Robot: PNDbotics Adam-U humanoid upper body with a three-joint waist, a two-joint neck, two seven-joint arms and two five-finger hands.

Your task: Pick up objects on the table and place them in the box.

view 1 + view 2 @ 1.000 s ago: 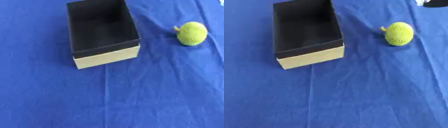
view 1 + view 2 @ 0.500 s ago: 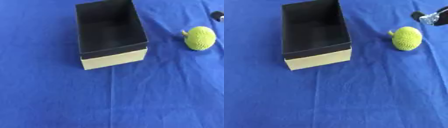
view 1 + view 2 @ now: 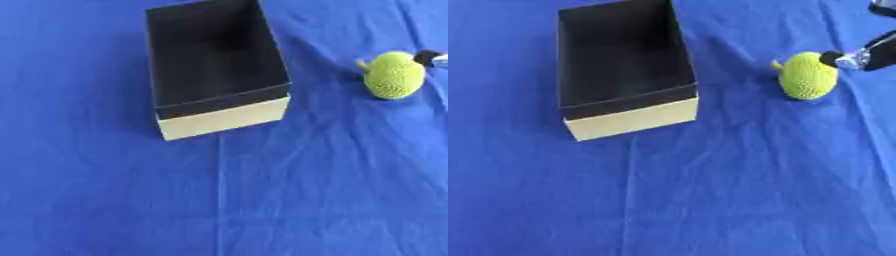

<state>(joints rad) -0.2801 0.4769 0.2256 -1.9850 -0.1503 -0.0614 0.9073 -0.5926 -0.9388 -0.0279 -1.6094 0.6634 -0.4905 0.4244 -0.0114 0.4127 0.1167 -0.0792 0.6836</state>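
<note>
An open box (image 3: 216,55) with a black inside and a cream front wall stands on the blue cloth, left of centre at the top. Nothing shows inside it. A bumpy yellow-green fruit with a short stem (image 3: 807,76) lies to the box's right. My right hand (image 3: 868,54) comes in from the right edge; a black and silver fingertip (image 3: 843,59) reaches the fruit's upper right side. Most of that hand is cut off by the edge. My left hand shows in neither view.
Wrinkled blue cloth (image 3: 262,200) covers the whole table, with open cloth in front of the box and fruit.
My right hand has come in from the right edge up to the fruit. The whole picture has shifted, so the camera has moved; box and fruit keep their places relative to each other.
</note>
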